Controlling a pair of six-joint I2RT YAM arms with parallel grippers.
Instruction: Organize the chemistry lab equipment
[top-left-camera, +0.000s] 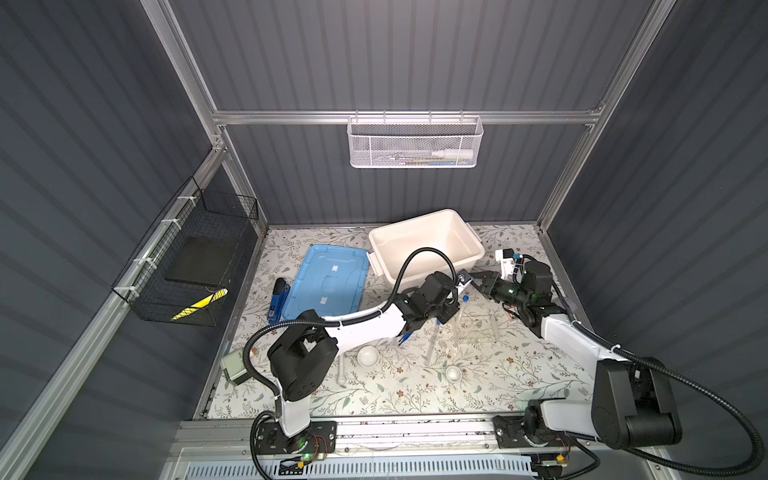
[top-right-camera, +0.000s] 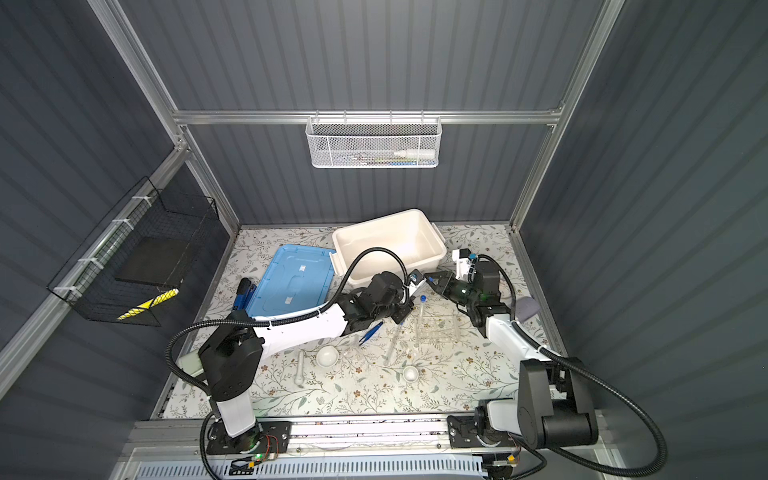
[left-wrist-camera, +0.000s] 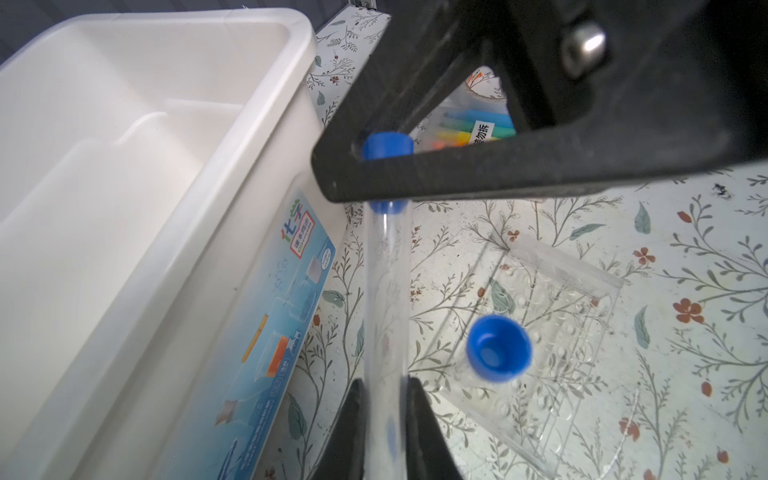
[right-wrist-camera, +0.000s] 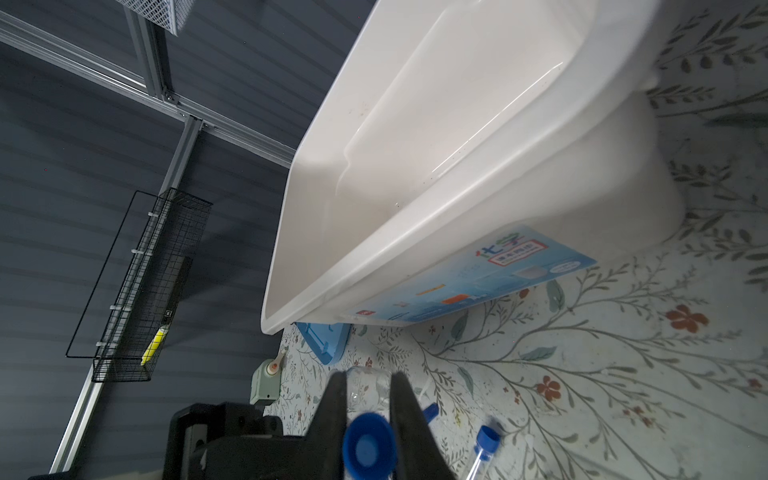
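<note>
Step in hand: looks like a tube handover. L gripper (left-wrist-camera: 384, 388) has its fingers clamped on the clear body of a test tube (left-wrist-camera: 384, 282). R gripper (right-wrist-camera: 369, 386) fingers are closing on the same tube's blue cap (left-wrist-camera: 386, 145). So the tube's held by L and looks clear of the tabletop (top-left-camera: 519, 374). In both top views it's approx 2 o'clock from tabletop centre, just off the near wall of the white bin (top-left-camera: 411, 230), which sits at 12.

Clear rack (left-wrist-camera: 561, 332) stands at 6 o'clock of where the fingers meet, close by, w/ one capped tube (left-wrist-camera: 498, 347) upright in it. Third tube (top-right-camera: 392, 347) lies flat at 8 o'clock of the rack.

Next, prob: L lets go and R takes the tube alone, brings it upright over a free hole, then lowers it straight. Needs a cap grip firm enough not to slip or pop off, the tube vertical before descent, and no knock to the neighbour tube. After that, the flat tube.
</note>
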